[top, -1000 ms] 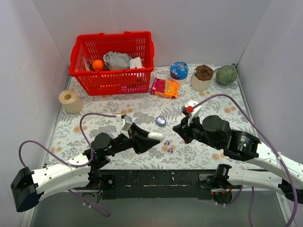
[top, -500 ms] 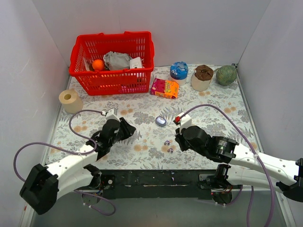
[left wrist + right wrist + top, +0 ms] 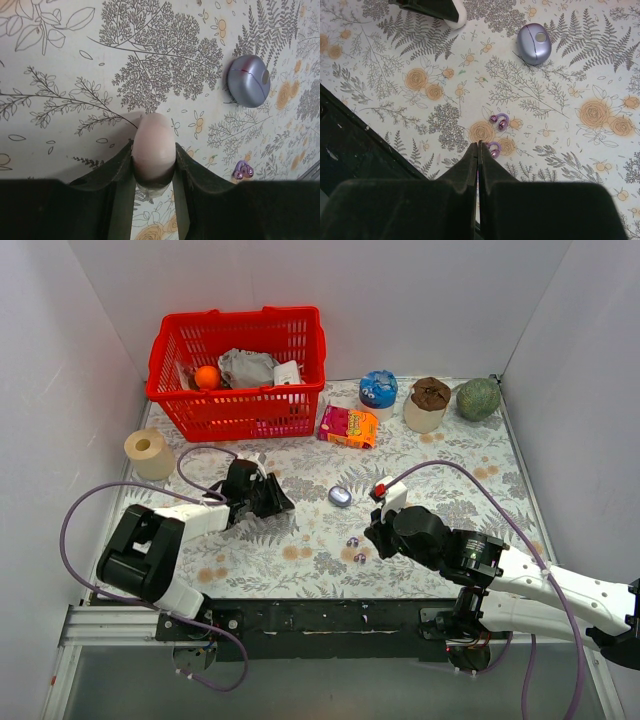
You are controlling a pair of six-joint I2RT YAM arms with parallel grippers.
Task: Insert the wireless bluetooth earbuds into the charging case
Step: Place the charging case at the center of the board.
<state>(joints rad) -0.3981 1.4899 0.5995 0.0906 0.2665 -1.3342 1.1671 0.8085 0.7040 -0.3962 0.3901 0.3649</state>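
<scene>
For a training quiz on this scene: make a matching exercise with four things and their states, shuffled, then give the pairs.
Things:
1. charging case
2. white capsule
3. earbuds
4. right gripper

States:
A. clamped in the left gripper
B. shut, holding nothing
C. lid closed, lying on the table
D. two, loose on the table, outside the case

Pairs: 1-C, 2-A, 3-D, 4-B

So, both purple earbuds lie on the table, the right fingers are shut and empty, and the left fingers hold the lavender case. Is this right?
Not fully. The left fingers hold a white capsule, not the lavender case; the case lies closed on the table, apart from them. The left wrist view shows it. The rest is right.
</scene>
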